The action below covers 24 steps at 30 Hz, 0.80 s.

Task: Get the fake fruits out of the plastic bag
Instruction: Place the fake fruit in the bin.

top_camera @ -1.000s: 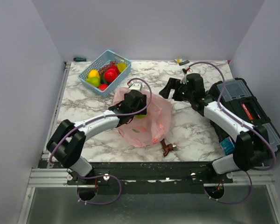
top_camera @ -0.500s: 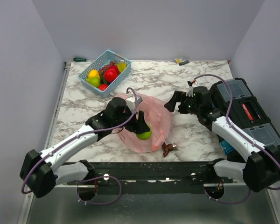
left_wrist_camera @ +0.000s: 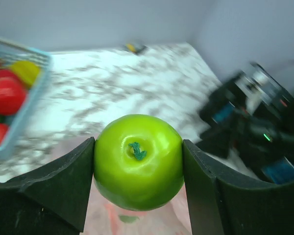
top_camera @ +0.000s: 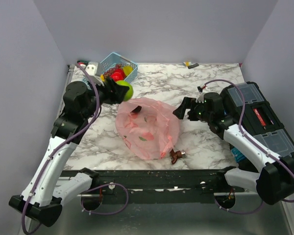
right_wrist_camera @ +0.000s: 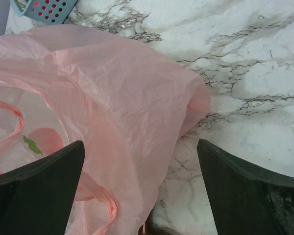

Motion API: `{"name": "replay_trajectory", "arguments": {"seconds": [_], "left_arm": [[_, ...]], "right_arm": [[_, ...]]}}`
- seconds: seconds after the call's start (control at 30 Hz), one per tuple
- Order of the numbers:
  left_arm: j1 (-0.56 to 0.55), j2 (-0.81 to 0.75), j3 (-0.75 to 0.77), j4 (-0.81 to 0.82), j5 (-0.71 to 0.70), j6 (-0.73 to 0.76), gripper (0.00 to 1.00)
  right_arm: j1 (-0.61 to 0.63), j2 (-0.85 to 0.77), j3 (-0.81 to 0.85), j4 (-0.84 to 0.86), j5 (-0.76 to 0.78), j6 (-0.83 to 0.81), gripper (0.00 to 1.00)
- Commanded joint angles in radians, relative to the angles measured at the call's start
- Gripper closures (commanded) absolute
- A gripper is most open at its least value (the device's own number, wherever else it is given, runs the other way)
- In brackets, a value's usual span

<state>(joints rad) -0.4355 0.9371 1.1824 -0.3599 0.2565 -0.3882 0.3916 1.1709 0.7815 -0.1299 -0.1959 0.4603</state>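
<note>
Top external view: the left gripper (top_camera: 118, 91) clamps a glossy green apple (left_wrist_camera: 138, 161) in the upper left of the frame, just beside the near corner of a light blue basket (top_camera: 129, 63). Red and yellow fake fruits (top_camera: 118, 75) are piled in the basket. The left wrist view shows the apple squeezed between both black fingers, stem end facing the camera, with the basket at the left edge of that frame.

The pink plastic bag (top_camera: 147, 127) lies crumpled at the centre of the marble table (top_camera: 210, 142), its loop handles slack. Reddish shapes and a green leaf are printed on the thin film.

The right gripper (top_camera: 183, 108) sits at the bag's right edge, jaws spread wide and holding nothing. Its wrist view looks down on the bag's wrinkled right side between the two fingers.

A small brown metal piece (top_camera: 175, 155) rests just below the bag, and a black toolbox (top_camera: 257, 117) fills the right side.
</note>
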Motion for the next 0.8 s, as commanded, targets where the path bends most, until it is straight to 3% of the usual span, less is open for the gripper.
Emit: {"name": "replay_trajectory", "arguments": {"seconds": [0.0, 0.13, 0.33, 0.6, 0.7, 0.77], "left_arm": [[0.123, 0.072, -0.021, 0.123, -0.463, -0.144, 0.83], [0.234, 0.163, -0.090, 0.347, -0.563, -0.312, 0.83], [0.334, 0.398, -0.014, 0.451, -0.587, -0.391, 0.85], [0.426, 0.740, 0.135, 0.589, -0.438, -0.490, 0.84], [0.476, 0.868, 0.219, 0.615, -0.368, -0.529, 0.74], [0.489, 0.933, 0.260, 0.632, -0.343, -0.555, 0.52]], "right_arm": [[0.004, -0.016, -0.022, 0.002, -0.017, -0.018, 0.00], [0.004, 0.004, -0.009, 0.000, -0.036, -0.023, 0.00], [0.004, -0.004, -0.006, -0.023, -0.031, -0.050, 0.00], [0.004, 0.007, -0.021, -0.009, -0.042, -0.053, 0.00], [0.004, 0.018, -0.015, -0.011, -0.057, -0.052, 0.00], [0.004, 0.022, -0.011, -0.014, -0.061, -0.056, 0.00]]}}
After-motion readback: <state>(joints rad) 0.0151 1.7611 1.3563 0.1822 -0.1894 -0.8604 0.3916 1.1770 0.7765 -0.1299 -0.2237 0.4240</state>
